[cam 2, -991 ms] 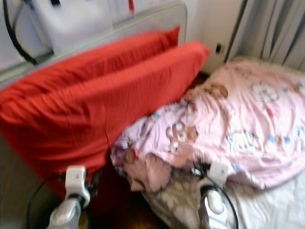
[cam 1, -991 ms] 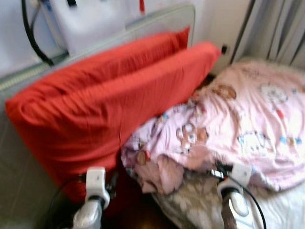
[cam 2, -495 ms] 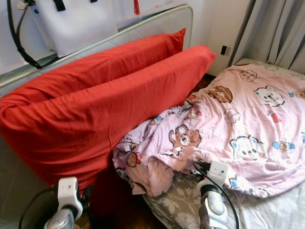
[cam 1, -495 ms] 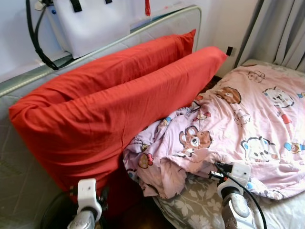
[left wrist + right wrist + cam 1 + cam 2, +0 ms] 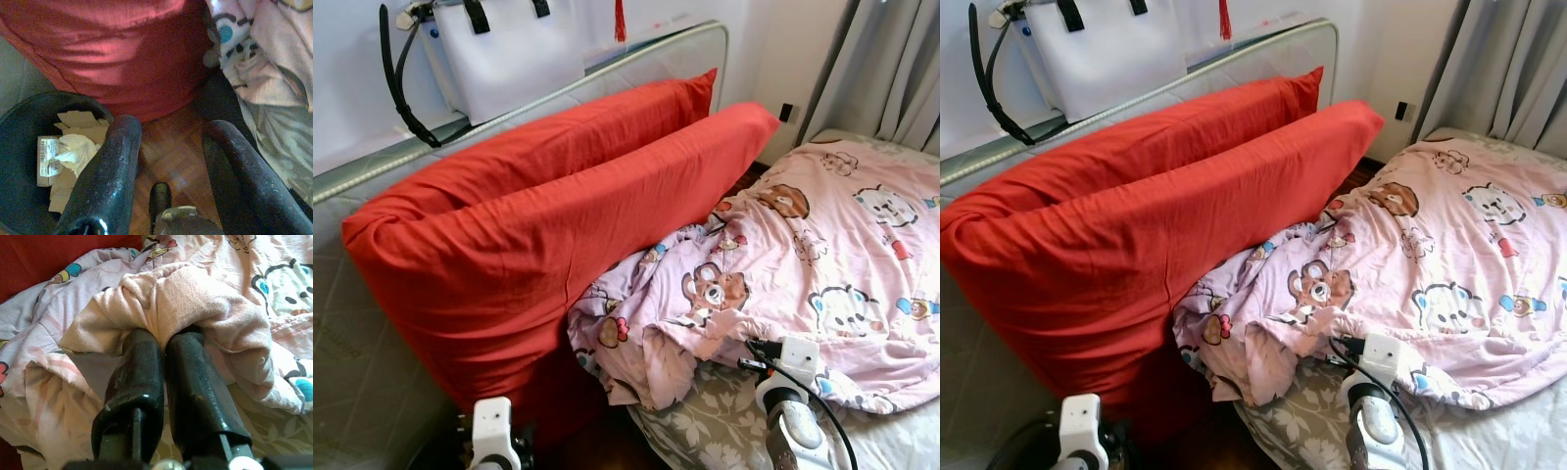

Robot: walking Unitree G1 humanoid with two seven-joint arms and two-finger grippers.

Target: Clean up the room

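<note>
A pink cartoon-print blanket (image 5: 832, 245) lies rumpled across the bed, its near edge bunched into folds. My right gripper (image 5: 164, 340) is shut on one thick fold of that blanket (image 5: 195, 298) at the near edge, just above the floral sheet. My right arm (image 5: 786, 416) reaches in from below. One big red cushion (image 5: 538, 215), folded double, leans against the headboard. My left gripper (image 5: 171, 126) is open and holds nothing; it hangs low over the wooden floor (image 5: 171, 156) beside the bed, below the red cushion (image 5: 107, 44).
A black bin (image 5: 19, 122) holding crumpled paper (image 5: 73, 147) stands on the floor by my left gripper. A white handbag (image 5: 509, 49) hangs over the grey padded headboard (image 5: 362, 333). Grey curtains (image 5: 901, 59) hang at the far right. The floral sheet (image 5: 705, 436) covers the mattress.
The camera has steadied and shifted, so the picture went from blurred to sharp. My left arm sits lower in the eye views. My right gripper stays at the blanket's edge.
</note>
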